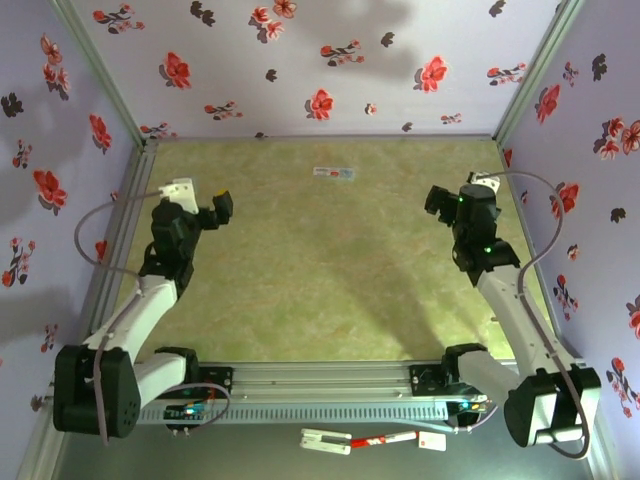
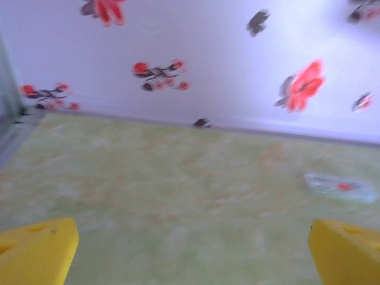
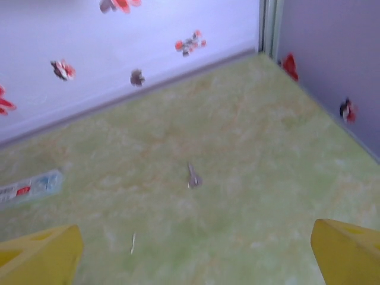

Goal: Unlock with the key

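Observation:
A small grey key (image 3: 193, 177) lies flat on the green mat, ahead of my right gripper (image 3: 196, 252) and apart from it. That gripper is open, its yellow fingertips (image 3: 44, 252) wide apart with nothing between them. A clear flat item with a red mark (image 1: 333, 172) lies near the back wall; it appears as the clear item (image 3: 29, 185) in the right wrist view and as the clear item (image 2: 341, 187) in the left wrist view. I cannot tell whether it is the lock. My left gripper (image 2: 193, 249) is open and empty, raised at the mat's left side (image 1: 222, 207). The right gripper (image 1: 437, 200) hangs at the right.
Flowered walls (image 1: 300, 60) close in the mat on three sides, with the back right corner post (image 3: 267, 27) near the key. A thin white sliver (image 3: 133, 242) lies on the mat. White and red items (image 1: 350, 440) lie beyond the front rail.

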You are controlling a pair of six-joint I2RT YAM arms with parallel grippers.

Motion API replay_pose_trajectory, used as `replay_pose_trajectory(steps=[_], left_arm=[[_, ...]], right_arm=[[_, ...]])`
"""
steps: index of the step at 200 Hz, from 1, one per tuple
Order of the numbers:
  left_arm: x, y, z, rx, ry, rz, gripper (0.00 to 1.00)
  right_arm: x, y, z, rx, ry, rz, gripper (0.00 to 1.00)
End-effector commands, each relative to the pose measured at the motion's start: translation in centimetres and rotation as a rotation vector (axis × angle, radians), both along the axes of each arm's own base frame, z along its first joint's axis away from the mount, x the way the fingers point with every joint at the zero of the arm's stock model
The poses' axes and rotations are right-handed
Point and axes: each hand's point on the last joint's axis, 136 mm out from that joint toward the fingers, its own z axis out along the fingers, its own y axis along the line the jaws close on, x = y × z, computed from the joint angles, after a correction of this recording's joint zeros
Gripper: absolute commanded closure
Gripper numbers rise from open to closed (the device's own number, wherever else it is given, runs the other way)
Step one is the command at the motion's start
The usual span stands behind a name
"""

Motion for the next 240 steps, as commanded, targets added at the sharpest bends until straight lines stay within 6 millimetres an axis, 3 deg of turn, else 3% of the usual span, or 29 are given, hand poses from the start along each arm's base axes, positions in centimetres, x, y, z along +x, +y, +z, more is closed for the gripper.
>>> replay_pose_trajectory(steps=[1, 17, 47, 78, 104, 133, 171, 240], left_arm=[[-2.2, -4.7, -1.7, -0.221, 0.242, -0.164, 0.0], [-3.3, -7.4, -1.5, -0.253, 0.298, -0.253, 0.0], [-5.4, -11.6, -1.6, -0.324, 0.369, -0.395, 0.0], [-7.2, -14.9, -2.5, -0.362, 0.464, -0.493, 0.0], [-7.7, -16.4, -3.1, -0.383, 0.514, -0.521, 0.01], [-8.1, -17.8, -3.4, -0.392, 0.537, -0.548, 0.02], [-8.4, -18.4, -4.6, -0.396, 0.599, -0.548, 0.04], [-8.1, -19.2, -5.7, -0.413, 0.638, -0.54, 0.06]], right_arm=[[-5.6, -0.4, -5.1, 0.08, 0.319, -0.09, 0.01], [-7.8, -1.7, -5.7, 0.078, 0.39, -0.185, 0.05], [-12.7, -6.7, -6.3, 0.003, 0.452, -0.469, 0.08], [-16.6, -9.8, -9.6, 0.115, 0.562, -0.661, 0.1], [-16.9, -11.0, -10.6, 0.203, 0.545, -0.754, 0.16], [-17.7, -12.1, -13.6, 0.3, 0.616, -0.83, 0.24], [-19.4, -14.0, -16.3, 0.334, 0.71, -0.91, 0.27], [-19.5, -15.5, -19.0, 0.368, 0.782, -0.938, 0.41]])
